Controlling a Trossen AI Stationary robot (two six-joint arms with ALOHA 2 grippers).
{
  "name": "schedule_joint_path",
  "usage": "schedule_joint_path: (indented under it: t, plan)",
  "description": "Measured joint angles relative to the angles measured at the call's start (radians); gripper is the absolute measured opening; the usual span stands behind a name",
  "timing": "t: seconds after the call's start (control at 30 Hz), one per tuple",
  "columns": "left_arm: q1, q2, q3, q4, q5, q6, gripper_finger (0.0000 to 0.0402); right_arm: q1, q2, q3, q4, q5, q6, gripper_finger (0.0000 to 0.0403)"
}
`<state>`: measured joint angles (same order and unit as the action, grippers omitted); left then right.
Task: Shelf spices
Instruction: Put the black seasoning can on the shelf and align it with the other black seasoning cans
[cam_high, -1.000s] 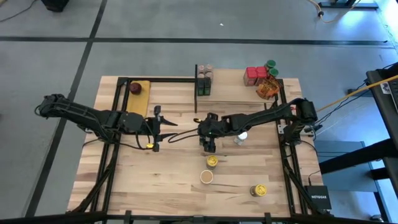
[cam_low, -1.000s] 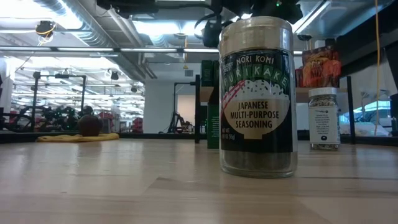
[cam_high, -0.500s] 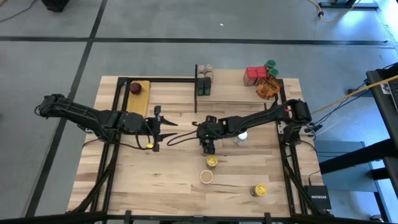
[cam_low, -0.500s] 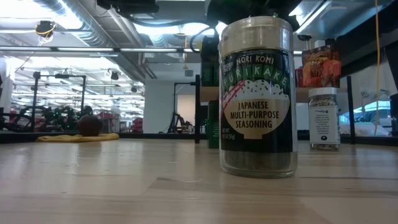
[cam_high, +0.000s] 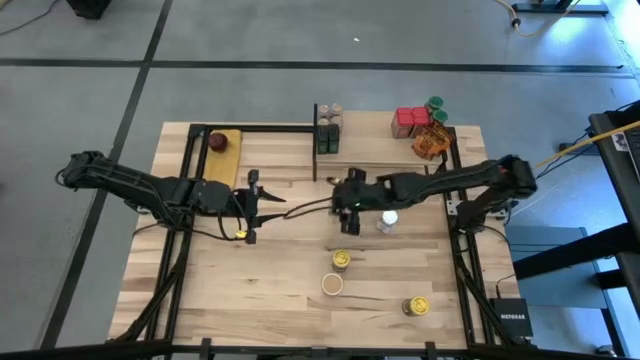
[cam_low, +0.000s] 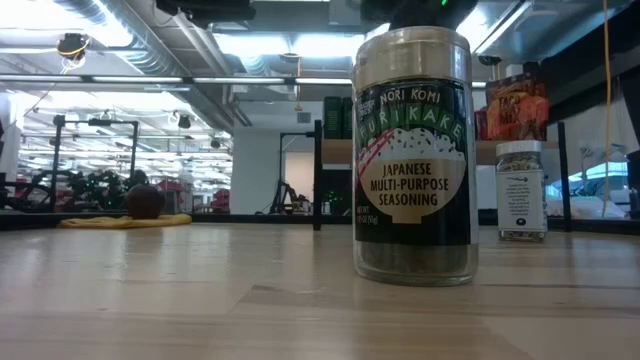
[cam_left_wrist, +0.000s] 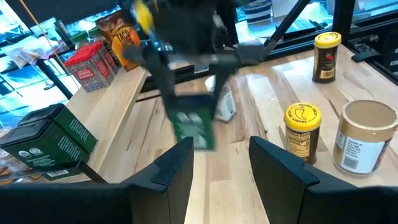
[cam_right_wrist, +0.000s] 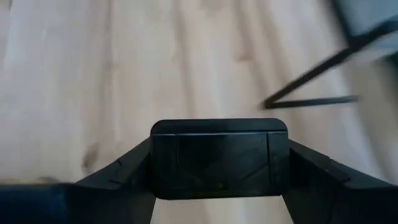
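Observation:
My right gripper (cam_high: 348, 208) is shut on a dark green rectangular tin (cam_left_wrist: 193, 127) and holds it above the middle of the table. My left gripper (cam_left_wrist: 221, 168) stands open with nothing between its fingers, left of the middle (cam_high: 250, 207), pointing at the tin. The shelf (cam_high: 375, 130) at the far edge carries dark tins (cam_high: 327, 140), red boxes (cam_high: 410, 120), green-lidded jars (cam_high: 435, 105) and an orange packet (cam_high: 430, 146). Standing on the table are a white-lidded jar (cam_high: 386, 220), two yellow-lidded jars (cam_high: 341, 260) (cam_high: 414, 306) and a tan-lidded jar (cam_high: 332, 284). My right gripper pinches the tin's upper end (cam_right_wrist: 217, 155) between its two fingers, which press on two opposite sides. The fingers (cam_left_wrist: 163, 87) come slanting down from above and from the table's right. The tin hangs below them, about upright and clear of the table.
A dark red round thing on a yellow pad (cam_high: 218, 141) lies at the far left. The furikake jar (cam_low: 415, 160) fills the low view's middle. Bare wood lies between the two grippers and along the table's near left.
My right gripper has risen and drawn back toward the table's far right with the dark tin. The tin stood on the table behind the furikake jar a second ago and is now lifted clear.

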<state>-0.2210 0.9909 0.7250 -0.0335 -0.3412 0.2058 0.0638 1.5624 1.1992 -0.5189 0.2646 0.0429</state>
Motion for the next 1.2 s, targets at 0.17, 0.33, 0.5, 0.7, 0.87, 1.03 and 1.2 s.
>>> schedule_joint_path:
  t: [0.17, 0.33, 0.5, 0.7, 0.87, 1.03, 1.2]
  plan:
    - [0.000, 0.000, 0.000, 0.001, 0.000, 0.000, 0.0150, -0.046, -0.124, 0.000, -0.018, 0.084, -0.052, 0.0269]
    - [0.000, 0.000, 0.000, 0.010, 0.000, 0.002, 0.0150, -0.178, -0.180, 0.000, -0.010, 0.124, -0.128, 0.0269]
    - [0.000, 0.000, 0.000, 0.014, 0.000, 0.003, 0.0150, -0.345, -0.180, 0.000, -0.001, 0.013, -0.182, 0.0273]
    - [0.000, 0.000, 0.000, 0.015, 0.000, 0.012, 0.0150, -0.499, -0.171, 0.000, 0.006, -0.159, -0.209, 0.0275]
    - [0.000, 0.000, 0.000, 0.016, 0.000, 0.013, 0.0150, -0.538, -0.126, 0.000, 0.040, -0.222, -0.206, 0.0277]
    - [0.000, 0.000, 0.000, 0.015, 0.000, 0.012, 0.0150, -0.534, -0.107, 0.000, 0.113, -0.233, -0.206, 0.0299]
    - [0.000, 0.000, 0.000, 0.015, 0.000, 0.011, 0.0150, -0.536, -0.107, 0.000, 0.109, -0.232, -0.208, 0.0325]
